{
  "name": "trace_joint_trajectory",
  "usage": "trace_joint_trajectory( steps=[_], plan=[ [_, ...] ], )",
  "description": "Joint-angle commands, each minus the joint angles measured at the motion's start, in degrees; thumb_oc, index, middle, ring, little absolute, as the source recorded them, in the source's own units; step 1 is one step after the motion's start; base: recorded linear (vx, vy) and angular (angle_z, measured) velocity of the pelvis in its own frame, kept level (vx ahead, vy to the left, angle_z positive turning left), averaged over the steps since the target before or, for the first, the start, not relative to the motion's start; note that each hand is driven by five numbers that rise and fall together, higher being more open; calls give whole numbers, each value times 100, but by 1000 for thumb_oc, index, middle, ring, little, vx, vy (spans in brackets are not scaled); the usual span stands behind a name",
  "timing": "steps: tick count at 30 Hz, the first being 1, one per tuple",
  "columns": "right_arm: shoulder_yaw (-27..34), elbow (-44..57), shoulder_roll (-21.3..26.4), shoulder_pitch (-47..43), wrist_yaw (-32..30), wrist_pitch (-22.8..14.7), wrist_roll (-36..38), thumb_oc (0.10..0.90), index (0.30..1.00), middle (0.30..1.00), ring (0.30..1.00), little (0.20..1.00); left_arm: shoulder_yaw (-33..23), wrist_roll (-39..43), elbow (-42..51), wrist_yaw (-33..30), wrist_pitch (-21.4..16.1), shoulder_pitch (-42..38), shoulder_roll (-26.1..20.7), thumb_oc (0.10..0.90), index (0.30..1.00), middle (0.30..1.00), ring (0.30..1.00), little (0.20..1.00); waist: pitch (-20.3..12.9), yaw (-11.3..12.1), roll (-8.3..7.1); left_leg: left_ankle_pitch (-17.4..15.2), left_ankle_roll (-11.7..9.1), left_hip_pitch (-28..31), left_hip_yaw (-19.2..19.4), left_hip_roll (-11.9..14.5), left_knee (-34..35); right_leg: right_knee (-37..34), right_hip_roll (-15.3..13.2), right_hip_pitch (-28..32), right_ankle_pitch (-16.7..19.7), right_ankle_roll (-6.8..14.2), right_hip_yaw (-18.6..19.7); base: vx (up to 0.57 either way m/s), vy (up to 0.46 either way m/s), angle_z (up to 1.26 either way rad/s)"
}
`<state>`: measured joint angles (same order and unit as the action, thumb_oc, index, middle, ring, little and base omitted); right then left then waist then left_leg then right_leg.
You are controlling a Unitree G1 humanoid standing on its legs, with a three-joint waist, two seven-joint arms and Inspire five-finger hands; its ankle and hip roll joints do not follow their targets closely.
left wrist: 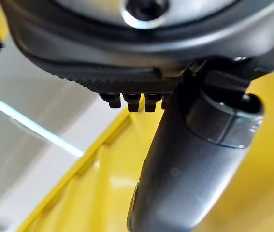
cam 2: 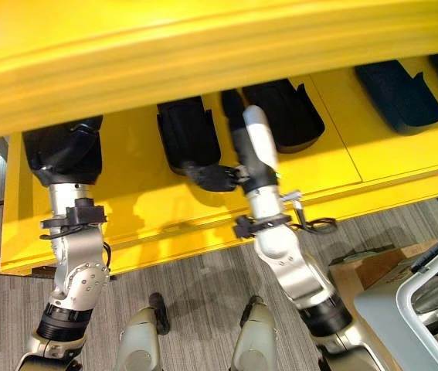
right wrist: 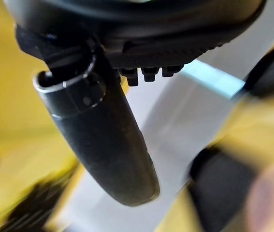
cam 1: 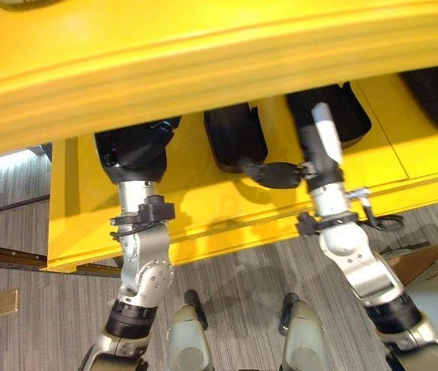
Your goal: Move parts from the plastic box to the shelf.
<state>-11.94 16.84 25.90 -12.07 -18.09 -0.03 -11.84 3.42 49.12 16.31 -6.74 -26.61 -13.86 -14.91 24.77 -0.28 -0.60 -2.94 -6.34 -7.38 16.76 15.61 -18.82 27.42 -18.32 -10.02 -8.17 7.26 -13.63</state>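
Note:
A yellow shelf has an upper board [cam 1: 203, 69] across the top and a lower board [cam 1: 203, 201] beneath it. Several black moulded parts lie on the lower board: one [cam 1: 234, 135] between my arms, one [cam 1: 350, 112] beyond my right hand, and others [cam 2: 396, 97] further right. My left hand [cam 1: 134, 147] reaches onto the lower board at its left end, its fingers tucked under the upper board. In the left wrist view its thumb [left wrist: 185, 169] is straight and holds nothing. My right hand [cam 1: 311, 151] reaches in mid-shelf, thumb [cam 1: 276, 174] pointing left near the middle part, with nothing in its grasp.
A grey plastic box [cam 2: 412, 301] stands at the lower right, with a brown cardboard box [cam 1: 423, 259] beside it. Grey carpet [cam 1: 18, 332] lies below the shelf's front edge. The upper board hangs low over both hands.

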Motion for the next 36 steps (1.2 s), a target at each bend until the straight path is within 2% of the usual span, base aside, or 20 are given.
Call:
trace_joint_trajectory(
  steps=[1,3,8,11,15,17,18,25,28,30,36],
  plan=[
    [561,744,169,199,-817,-574,-839,900,1000,1000,1000,1000,-248,-87,606,423,-391,102,-301,900,1000,1000,1000,1000,-1099,-152,15,-106,66,677,169,267,488,-608,86,575,-47,-110,100,52,-37,-16],
    [812,756,312,438,-904,-486,-1031,900,1000,1000,1000,1000,-425,-16,629,515,-324,297,-388,900,1000,1000,1000,1000,-1219,-167,15,-3,30,789,185,318,648,-784,125,708,-8,-122,75,47,-39,-5],
    [1026,473,694,503,-789,24,-1066,900,1000,1000,1000,1000,-622,-194,520,918,9,338,-593,900,1000,1000,1000,1000,-1468,-203,34,272,-83,1022,274,475,1006,-1128,196,975,92,-140,-6,35,-16,-5],
    [1140,229,928,582,-725,355,-1141,900,1000,1000,1000,1000,-667,36,483,871,58,335,-694,900,1000,1000,1000,1000,-1578,-250,41,430,-135,1142,322,527,1228,-1289,201,1083,176,-123,-44,34,0,-1],
    [1338,18,1132,793,-697,368,-1285,900,1000,1000,1000,1000,-778,521,322,1012,262,369,-754,900,1000,1000,1000,1000,-1696,-344,35,566,-221,1268,413,571,1429,-1457,207,1175,267,-79,-52,40,1,-7],
    [1388,6,1161,864,-566,408,-1230,900,1000,1000,1000,1000,-802,463,269,1074,421,382,-764,900,1000,1000,1000,1000,-1715,-370,32,568,-231,1302,442,567,1453,-1497,207,1192,291,-67,-44,34,-8,-8],
    [1436,-5,1169,965,-414,354,-1151,900,1000,1000,1000,1000,-780,225,193,1189,651,387,-773,900,1000,1000,1000,1000,-1743,-404,30,548,-216,1360,492,550,1479,-1554,212,1220,323,-56,-35,42,-9,-1],
    [1528,-10,1228,1165,-186,257,-1008,900,1000,1000,1000,1000,-729,-31,156,1087,936,526,-858,900,1000,1000,1000,1000,-1784,-421,20,511,-210,1418,524,521,1520,-1634,258,1262,354,-35,-26,24,-45,-5],
    [1516,-47,1264,1099,-237,270,-981,900,1000,1000,1000,1000,-651,-15,132,1201,1241,526,-906,900,1000,1000,1000,1000,-1793,-387,25,505,-212,1389,472,530,1492,-1601,339,1271,296,-75,-18,36,-78,-2],
    [1476,-97,1252,1052,-202,337,-825,900,1000,1000,1000,1000,-637,400,167,1239,1344,575,-881,900,1000,1000,1000,1000,-1786,-361,29,496,-211,1376,424,531,1475,-1583,383,1278,264,-103,-17,37,-86,1],
    [1414,-85,1243,979,-267,310,-810,900,1000,1000,1000,1000,-476,711,210,1572,1547,581,-823,900,1000,1000,1000,1000,-1778,-344,44,544,-213,1324,365,560,1404,-1478,487,1255,160,-170,-10,32,-66,0]
  ],
)
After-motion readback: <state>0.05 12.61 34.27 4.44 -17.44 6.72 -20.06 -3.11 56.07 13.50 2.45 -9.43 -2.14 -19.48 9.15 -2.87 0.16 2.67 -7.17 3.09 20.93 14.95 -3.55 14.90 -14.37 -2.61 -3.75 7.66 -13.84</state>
